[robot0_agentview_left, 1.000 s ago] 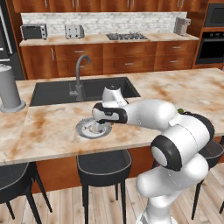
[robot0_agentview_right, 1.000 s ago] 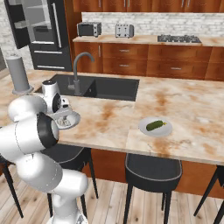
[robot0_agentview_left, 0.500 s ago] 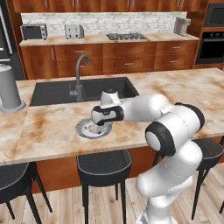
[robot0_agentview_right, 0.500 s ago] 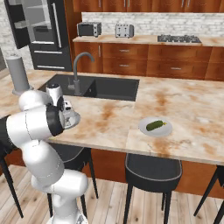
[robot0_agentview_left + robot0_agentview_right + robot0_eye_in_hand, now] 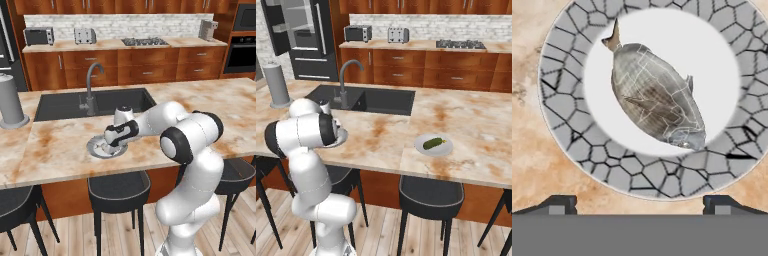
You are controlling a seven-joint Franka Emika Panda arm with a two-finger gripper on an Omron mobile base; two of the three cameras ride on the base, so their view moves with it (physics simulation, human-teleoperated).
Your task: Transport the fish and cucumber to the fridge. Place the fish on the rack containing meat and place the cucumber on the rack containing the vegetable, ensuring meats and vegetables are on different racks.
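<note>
One fish (image 5: 657, 102) on a grey-rimmed plate (image 5: 567, 115) near the front edge of the worktop (image 5: 60, 145), just before the sink (image 5: 95, 102). Pincer (image 5: 116, 142) poised right over it, spread to full width, holding nothing. Probably light, smooth and slippery, with some give; best taken across the thick middle of the body, not by the thin tail. Cucumber (image 5: 434, 143) on its own plate (image 5: 421, 147), well apart along the same worktop. Fridge (image 5: 301, 40) beyond the far corner.
</note>
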